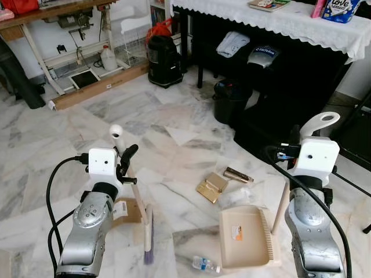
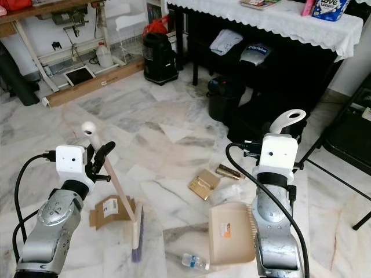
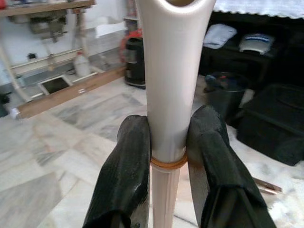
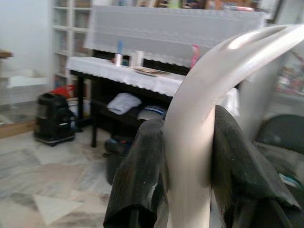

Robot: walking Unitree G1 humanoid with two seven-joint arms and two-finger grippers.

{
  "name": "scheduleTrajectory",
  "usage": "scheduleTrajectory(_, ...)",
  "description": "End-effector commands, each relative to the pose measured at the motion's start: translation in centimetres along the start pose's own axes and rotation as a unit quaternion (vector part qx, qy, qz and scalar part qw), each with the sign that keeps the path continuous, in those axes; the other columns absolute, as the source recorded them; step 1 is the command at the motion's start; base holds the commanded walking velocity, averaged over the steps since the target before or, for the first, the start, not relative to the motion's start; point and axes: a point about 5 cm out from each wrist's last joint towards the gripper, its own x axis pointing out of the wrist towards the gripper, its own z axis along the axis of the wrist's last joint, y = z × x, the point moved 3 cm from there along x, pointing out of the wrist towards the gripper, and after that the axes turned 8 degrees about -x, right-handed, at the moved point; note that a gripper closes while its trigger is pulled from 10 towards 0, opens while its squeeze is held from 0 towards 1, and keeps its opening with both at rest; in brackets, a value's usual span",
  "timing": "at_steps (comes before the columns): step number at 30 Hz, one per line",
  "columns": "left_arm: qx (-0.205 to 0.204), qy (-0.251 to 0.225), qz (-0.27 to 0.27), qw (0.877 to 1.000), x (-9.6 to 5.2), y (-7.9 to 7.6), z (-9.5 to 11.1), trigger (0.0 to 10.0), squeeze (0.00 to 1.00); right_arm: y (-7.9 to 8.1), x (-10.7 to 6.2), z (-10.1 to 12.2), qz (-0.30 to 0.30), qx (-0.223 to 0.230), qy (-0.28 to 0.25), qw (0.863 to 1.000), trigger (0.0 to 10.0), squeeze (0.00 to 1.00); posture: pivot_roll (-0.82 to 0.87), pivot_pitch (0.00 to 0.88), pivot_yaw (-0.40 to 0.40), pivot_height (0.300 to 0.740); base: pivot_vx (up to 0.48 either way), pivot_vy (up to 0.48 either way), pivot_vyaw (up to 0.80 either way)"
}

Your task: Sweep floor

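Left gripper (image 3: 168, 156): we see its two black fingers (image 3: 130, 156) clamped on the pale handle of the broom (image 2: 119, 188), just below the handle's rounded top.
Broom: we find it leaning left of the dustpan (image 1: 243, 234), its bristle head resting on the marble floor (image 1: 174, 121).
Right gripper (image 4: 187, 156): its fingers press both sides of the dustpan's curved white handle, so we read it as clamped there.
Dustpan: we see the beige tray lying flat on the floor, directly before the right arm.
Litter: gold-coloured wrappers (image 1: 211, 186) lie just beyond the dustpan's far edge; a small plastic bottle (image 1: 204, 264) lies at its near left corner; a flattened cardboard piece (image 2: 110, 211) sits left of the broom, well apart from the dustpan.
Further off: beyond the dustpan we make out a black bin (image 1: 231, 99), and what looks like a black vacuum cleaner (image 1: 164, 59), though it is too small for us to be sure.
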Motion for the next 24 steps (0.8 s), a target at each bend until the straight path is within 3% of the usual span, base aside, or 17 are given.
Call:
scheduleTrajectory(1, 0.015, -0.023, 0.004, 1.0, 0.05, 0.3, 0.87, 10.0, 0.0, 0.13, 0.38, 1.24, 0.003, 0.003, -0.029, 1.0, 10.0, 0.0, -0.09, 0.043, -0.016, 0.74, 0.0, -0.352, 0.0)
scheduleTrajectory(6, 0.013, -0.023, 0.008, 1.0, -0.07, 0.42, 0.73, 10.0, 0.0, 0.18, 0.35, 1.31, 0.006, 0.002, -0.031, 0.999, 10.0, 0.0, -0.1, 0.044, -0.016, 0.74, 0.0, -0.347, 0.0)
scheduleTrajectory(24, 0.023, -0.02, 0.005, 1.0, -0.43, 0.8, 0.36, 10.0, 0.0, 0.28, -0.05, 0.81, 0.012, 0.001, -0.023, 1.0, 10.0, 0.0, -0.1, 0.045, -0.017, 0.74, 0.0, 0.0, 0.0)
